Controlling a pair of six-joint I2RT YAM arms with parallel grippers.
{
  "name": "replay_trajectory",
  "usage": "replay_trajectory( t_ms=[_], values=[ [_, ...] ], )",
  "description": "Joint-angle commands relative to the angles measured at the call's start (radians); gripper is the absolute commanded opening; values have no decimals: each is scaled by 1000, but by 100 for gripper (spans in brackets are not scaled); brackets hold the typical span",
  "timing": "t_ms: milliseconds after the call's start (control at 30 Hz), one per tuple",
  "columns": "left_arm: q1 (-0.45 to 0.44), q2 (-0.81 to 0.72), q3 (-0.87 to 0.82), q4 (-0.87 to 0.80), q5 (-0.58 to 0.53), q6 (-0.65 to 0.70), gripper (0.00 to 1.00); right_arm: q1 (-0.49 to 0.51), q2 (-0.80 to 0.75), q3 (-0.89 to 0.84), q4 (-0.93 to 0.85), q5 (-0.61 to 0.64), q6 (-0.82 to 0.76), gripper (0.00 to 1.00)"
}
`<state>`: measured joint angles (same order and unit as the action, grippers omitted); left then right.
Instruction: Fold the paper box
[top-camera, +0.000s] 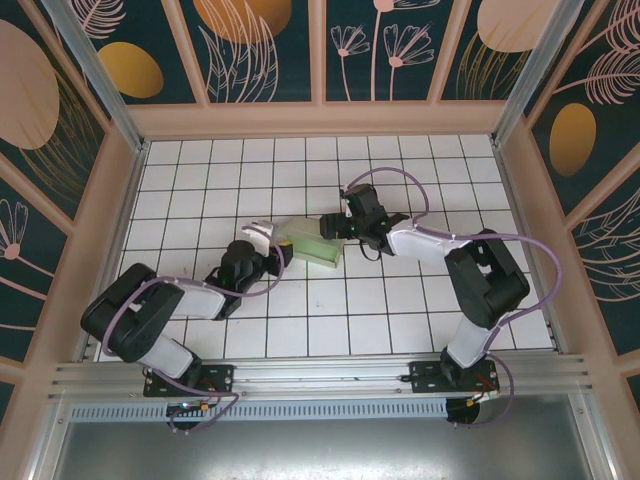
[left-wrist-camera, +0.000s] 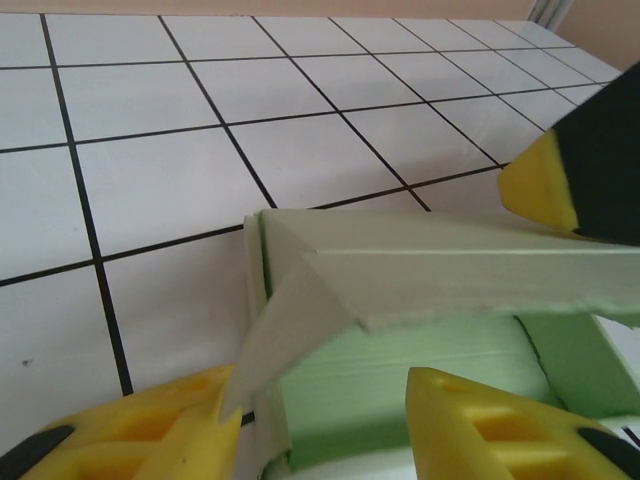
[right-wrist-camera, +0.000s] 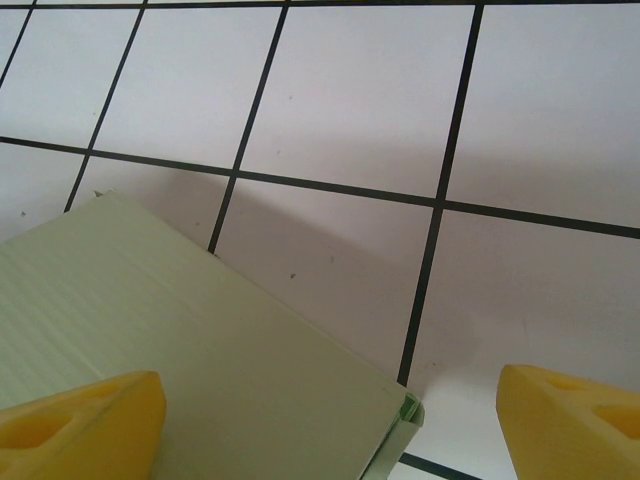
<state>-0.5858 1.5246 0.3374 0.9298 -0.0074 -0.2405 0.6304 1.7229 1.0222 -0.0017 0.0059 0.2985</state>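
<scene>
Sitting on tiled table (top-camera: 400, 320), paper box (top-camera: 312, 245) w/ corner flap (left-wrist-camera: 295, 335) loose.

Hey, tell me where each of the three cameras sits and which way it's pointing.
Top: overhead behind the robot, looking down on the tiled table; left arm, right arm, left gripper and right gripper at the paper box.
Left wrist: low, facing along the table over the box's open corner; own yellow fingers below.
Right wrist: looking down on a flat box panel; own fingers in bottom corners.
Shared: all see the box.
</scene>
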Motion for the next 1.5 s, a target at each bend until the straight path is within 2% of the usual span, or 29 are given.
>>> replay_trajectory(
  t_ms=[0,67,133,267,400,567,833,1100,1167,1367,1467],
  values=[
    [-7,-80,-55,-22,8,11,50,3,17,21,-12,4,15,86],
    [-6,-151,-101,-34,5,12,61,4,14,19,-13,5,11,86],
    [-8,-225,-126,-78,10,11,64,6,12,15,-12,5,5,86],
    [-8,-374,-104,-222,-27,-46,79,22,13,5,-8,20,-27,87],
    [-6,-496,-54,-284,-47,-102,85,56,22,-11,-8,94,-70,88],
    [-3,-429,104,-469,-151,-161,81,74,54,-31,-4,140,-83,89],
    [9,-127,338,-629,-98,-169,70,77,72,-43,9,181,-90,89],
    [62,68,438,-677,25,-146,62,28,-109,-136,141,37,-11,89],
    [72,88,446,-664,54,-157,58,2,-155,-181,186,13,46,88],
    [92,152,472,-672,115,-170,46,-66,-229,-327,337,-199,238,84],
    [101,172,476,-672,143,-169,44,-78,-233,-364,375,-256,284,84]
  ],
)
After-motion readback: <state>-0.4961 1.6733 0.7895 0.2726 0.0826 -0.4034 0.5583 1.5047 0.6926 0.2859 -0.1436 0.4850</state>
